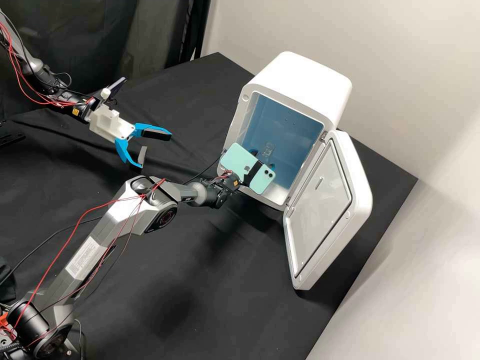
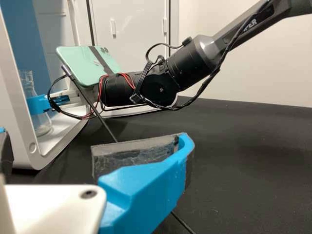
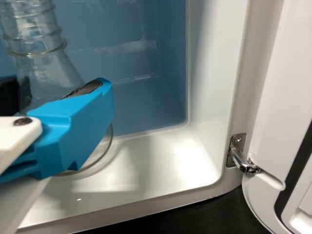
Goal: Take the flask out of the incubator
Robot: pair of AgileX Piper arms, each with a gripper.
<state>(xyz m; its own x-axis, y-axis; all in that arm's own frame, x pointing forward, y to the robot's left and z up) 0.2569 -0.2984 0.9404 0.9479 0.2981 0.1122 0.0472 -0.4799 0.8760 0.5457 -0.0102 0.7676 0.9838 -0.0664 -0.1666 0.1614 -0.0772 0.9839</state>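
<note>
Right arm (image 1: 150,205) comes in from 7 o'clock of the high view. Lower link slopes up, elbow bends over mid-surface, and the forearm runs about level toward 2 o'clock into the open incubator (image 1: 305,82). A mint phone (image 1: 248,168) is strapped on its wrist, right at the chamber mouth. Right gripper (image 2: 36,104) is inside the chamber, up against the flask (image 3: 41,58). Cannot tell if its jaws are clenched on the glass or just beside it.

Flask is clear glass and sits on the white chamber floor near the front lip, blue wall behind it. Door (image 1: 327,215) is swung open at 4 o'clock of the incubator, with a metal hinge (image 3: 241,158) on that side. Its lower corner is down by the black surface (image 1: 210,290).

Left arm (image 1: 50,82) comes in from 10 o'clock, above the surface, well apart from the incubator. Left gripper (image 1: 156,148) points toward 4 o'clock, jaws released and spread wide.

Writing:
- White label (image 1: 82,255) on the right arm's lower link, print too small to read.
- White lettering (image 2: 256,22) on its forearm, partly cut off.

Red wires (image 1: 60,250) run along the right arm.
</note>
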